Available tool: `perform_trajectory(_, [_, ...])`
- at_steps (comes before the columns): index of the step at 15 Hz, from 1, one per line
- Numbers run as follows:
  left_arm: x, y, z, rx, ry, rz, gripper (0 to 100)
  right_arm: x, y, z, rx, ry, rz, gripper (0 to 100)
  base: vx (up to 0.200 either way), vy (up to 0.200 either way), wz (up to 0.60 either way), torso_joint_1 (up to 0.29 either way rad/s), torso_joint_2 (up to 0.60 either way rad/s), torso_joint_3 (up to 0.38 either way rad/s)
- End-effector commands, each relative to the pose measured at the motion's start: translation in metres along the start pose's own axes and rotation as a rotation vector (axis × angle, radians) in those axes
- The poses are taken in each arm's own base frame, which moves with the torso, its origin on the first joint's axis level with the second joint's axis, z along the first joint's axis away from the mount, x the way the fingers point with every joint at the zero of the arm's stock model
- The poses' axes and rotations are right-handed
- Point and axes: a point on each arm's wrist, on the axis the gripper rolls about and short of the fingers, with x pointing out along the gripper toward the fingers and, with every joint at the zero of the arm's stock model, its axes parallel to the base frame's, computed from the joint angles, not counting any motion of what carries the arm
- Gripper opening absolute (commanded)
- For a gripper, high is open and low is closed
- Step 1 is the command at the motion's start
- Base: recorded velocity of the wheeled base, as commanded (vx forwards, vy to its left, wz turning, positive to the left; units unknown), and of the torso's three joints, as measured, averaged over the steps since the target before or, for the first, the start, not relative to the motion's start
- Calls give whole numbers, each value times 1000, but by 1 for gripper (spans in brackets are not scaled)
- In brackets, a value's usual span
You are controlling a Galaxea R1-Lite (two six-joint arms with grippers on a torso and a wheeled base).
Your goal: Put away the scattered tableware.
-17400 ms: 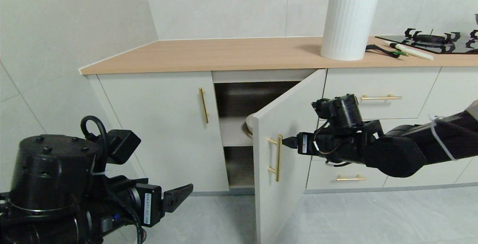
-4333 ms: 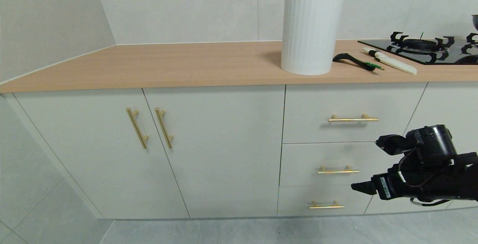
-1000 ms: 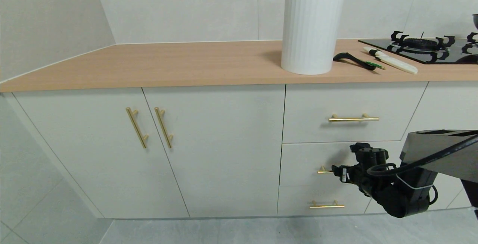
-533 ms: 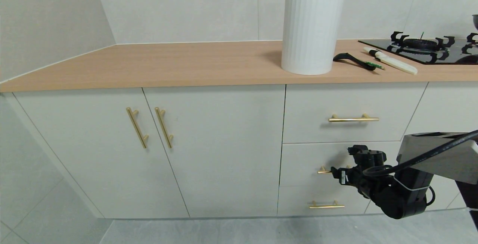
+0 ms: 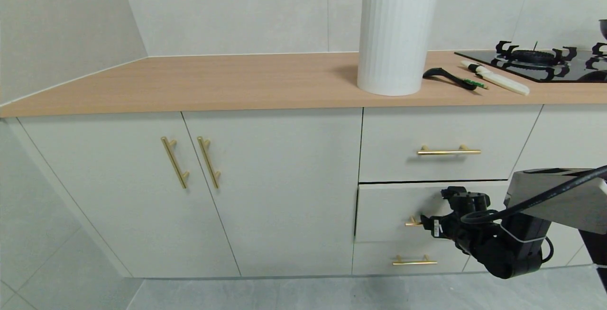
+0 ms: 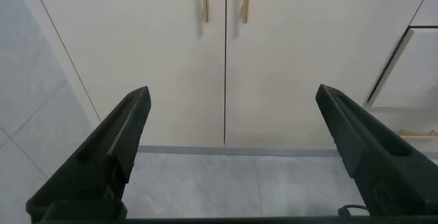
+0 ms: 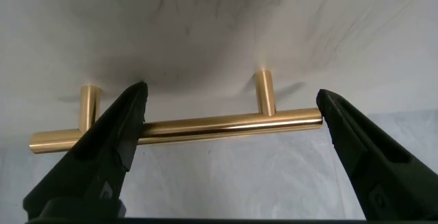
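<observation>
Middle drawer (image 5: 389,210) has slid ajar, right gripper (image 5: 423,221) spread at its handle (image 7: 178,129).

Two cupboard doors (image 5: 102,191) (image 5: 284,191) and three drawers (image 5: 389,144) (image 5: 384,208) (image 5: 372,259) beneath the bench (image 5: 237,82), five gold bar handles (image 5: 174,162) (image 5: 208,162) (image 5: 449,150) (image 5: 411,223) (image 5: 414,262) among them. On top, one white ribbed canister (image 5: 396,40), two utensils (image 5: 448,76) (image 5: 503,82), one black-handled and one white, and one gas hob (image 5: 545,67).

Right gripper (image 7: 231,97), black fingers (image 7: 109,148) wide apart, gold bar handle (image 7: 205,128) across the gap, pale drawer front (image 7: 205,25) behind.
</observation>
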Motion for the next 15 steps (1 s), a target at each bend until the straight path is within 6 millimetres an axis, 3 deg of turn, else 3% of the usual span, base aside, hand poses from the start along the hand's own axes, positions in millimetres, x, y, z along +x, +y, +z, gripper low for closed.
perform_trajectory(1, [0, 0, 0, -1, 2, 0, 100, -5, 0, -1, -5, 11, 1, 100, 0, 0, 0, 0, 0, 0])
perform_trajectory(3, [0, 0, 0, 1, 2, 0, 100, -18, -2, 5, -19, 8, 6, 100, 0, 0, 0, 0, 0, 0])
perform_trajectory(5, [0, 0, 0, 1, 2, 0, 100, -50, -2, 14, -78, 84, 27, 100, 0, 0, 0, 0, 0, 0])
perform_trajectory(9, [0, 0, 0, -1, 0, -1, 100, -131, 8, 37, -225, 187, 125, 100, 0, 0, 0, 0, 0, 0])
perform_trajectory(11, [0, 0, 0, -1, 2, 0, 100, -167, 13, 54, -245, 152, 168, 100, 0, 0, 0, 0, 0, 0])
perform_trajectory(13, [0, 0, 0, -1, 2, 2, 100, -191, 12, 68, -238, 81, 192, 100, 0, 0, 0, 0, 0, 0])
perform_trajectory(15, [0, 0, 0, -1, 0, 0, 100, -201, 11, 75, -226, 38, 199, 100, 0, 0, 0, 0, 0, 0])
